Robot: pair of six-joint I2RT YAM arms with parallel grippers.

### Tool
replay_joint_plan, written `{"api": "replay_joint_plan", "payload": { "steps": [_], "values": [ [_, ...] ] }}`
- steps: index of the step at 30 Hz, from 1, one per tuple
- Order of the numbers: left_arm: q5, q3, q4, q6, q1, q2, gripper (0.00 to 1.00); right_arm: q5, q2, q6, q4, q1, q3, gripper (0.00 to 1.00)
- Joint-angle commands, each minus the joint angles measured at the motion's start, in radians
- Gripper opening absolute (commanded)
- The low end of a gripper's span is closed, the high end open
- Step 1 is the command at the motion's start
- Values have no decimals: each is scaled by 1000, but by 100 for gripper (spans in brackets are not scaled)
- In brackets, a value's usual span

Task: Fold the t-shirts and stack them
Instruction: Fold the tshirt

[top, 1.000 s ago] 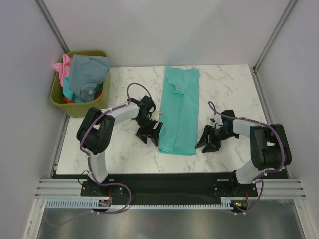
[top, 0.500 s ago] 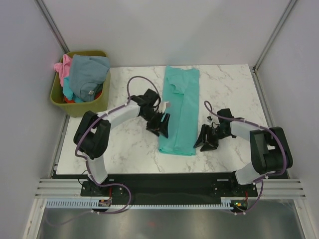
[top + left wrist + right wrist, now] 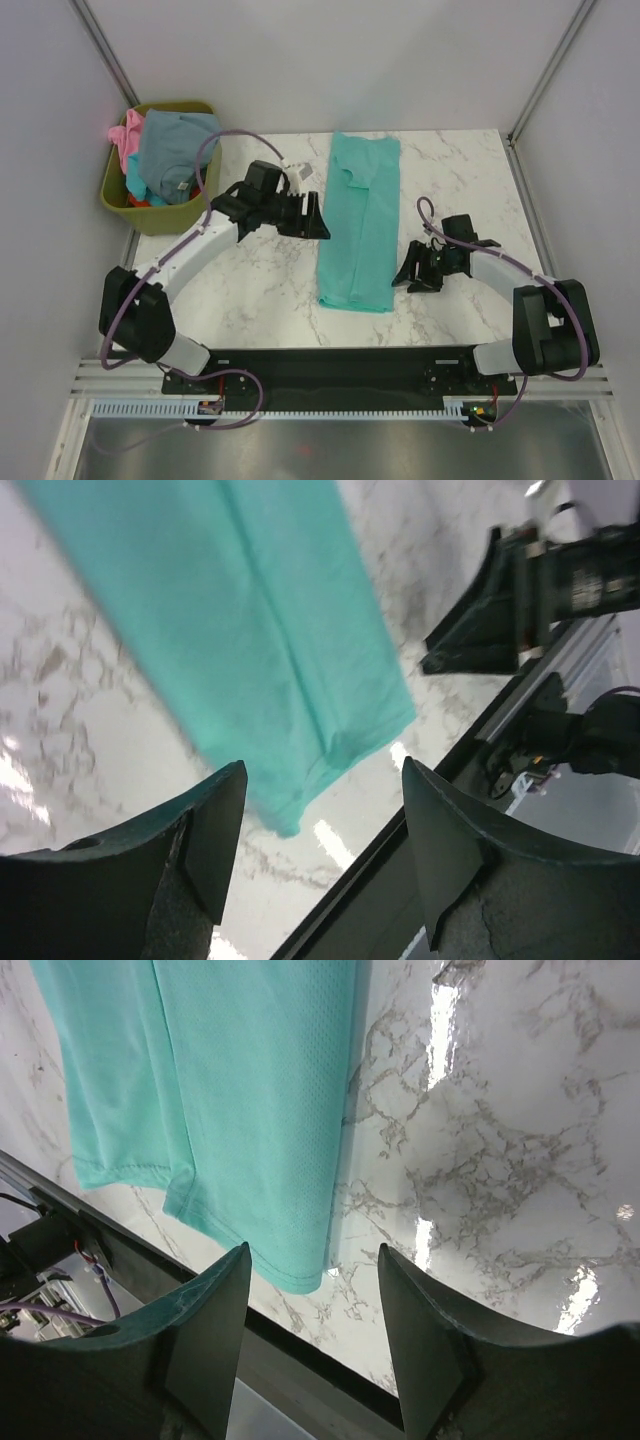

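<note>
A teal t-shirt lies folded into a long narrow strip down the middle of the marble table. It also shows in the left wrist view and the right wrist view. My left gripper is open and empty, raised just left of the strip's upper half. My right gripper is open and empty, close to the table just right of the strip's near end. A grey-blue t-shirt, a pink one and a bit of red-orange cloth sit in the bin.
An olive-green bin stands off the table's back left corner, full of bunched cloth, some of it teal. The table's near edge and a black rail lie just below the strip's near end. Grey walls enclose the table.
My left gripper has lifted and swung back and to the left, from beside the strip's near half to beside its upper half. My right gripper has barely moved. The teal strip lies as before.
</note>
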Motion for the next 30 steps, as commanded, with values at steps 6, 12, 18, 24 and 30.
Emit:
{"api": "replay_joint_plan", "payload": {
  "steps": [6,12,18,24,30],
  "values": [
    [95,-358,234,-337,53,66,69,-21,11,38,59,0,-34,61],
    [132,-410,361,-396,53,125,67,-35,37,39,67,0,-40,61],
    [152,-450,396,-413,48,134,65,-70,72,62,97,4,-60,60],
    [149,-476,357,-424,48,132,63,-104,123,64,93,33,-34,59],
    [168,-454,355,-424,39,194,63,-113,136,64,93,49,-36,58]
  ]
}}
